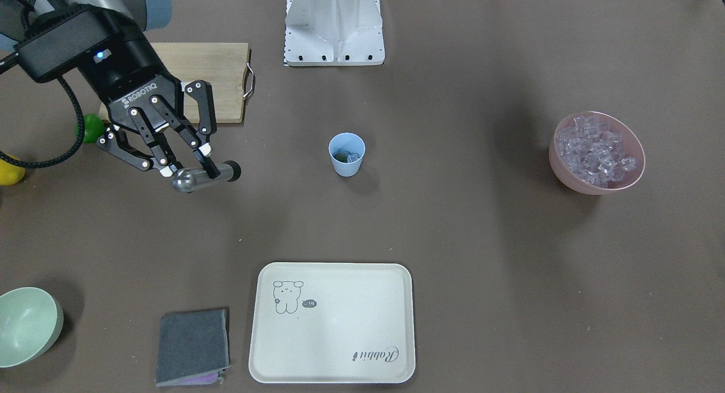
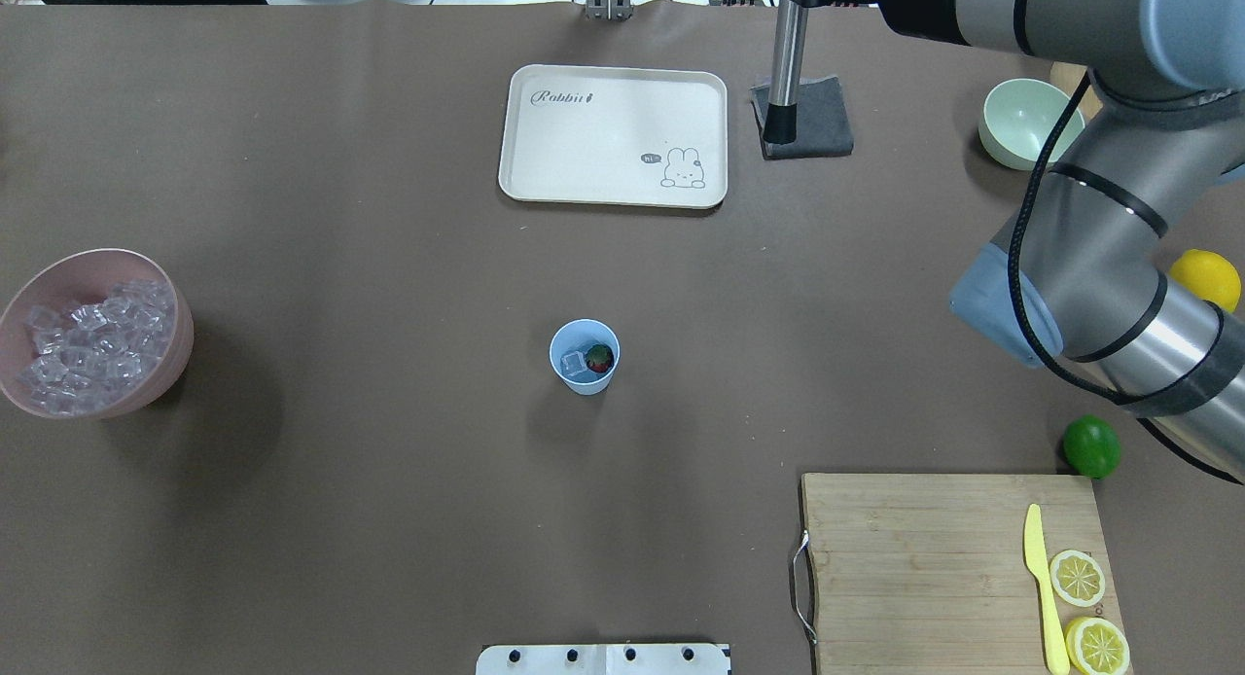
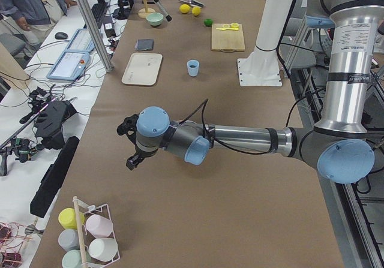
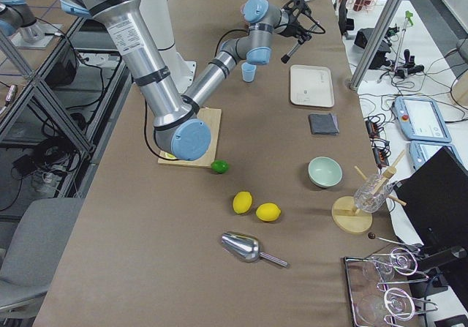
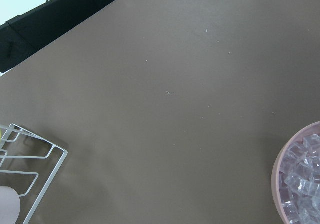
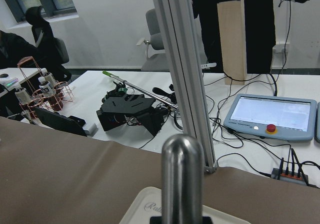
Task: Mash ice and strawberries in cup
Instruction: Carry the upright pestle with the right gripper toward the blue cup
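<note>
Overhead exterior view, read left to right. One pink bowl (image 2: 183,349) sat near the table's left edge, heaped with clear ice cubes (image 2: 88,335), too many to count. One pale-blue cup (image 2: 586,384) stood upright at mid-table, well apart from every other item, with bare table cover (image 2: 340,461) on all sides. Inside it lay one glassy ice cube (image 2: 574,363) on the left, and one red strawberry (image 2: 600,358) with a green cap beside it on the right.

One cream tray (image 2: 603,150) lay at the far side, and one grey cloth (image 2: 827,121) just right of it. One steel muddler (image 2: 786,62) with a black tip hung above the cloth.

Further right were one pale-green bowl (image 2: 1029,123), one cutting board (image 2: 924,558) at the near edge carrying one yellow knife (image 2: 1041,578) and two lemon slices (image 2: 1078,577), one lime (image 2: 1090,445) and one lemon (image 2: 1206,278).

The front-facing view showed the right gripper (image 1: 192,165) with its fingers closed against the muddler, holding it above the table. The left gripper (image 3: 127,145) appeared only in the exterior left view, with its jaws wide open.
</note>
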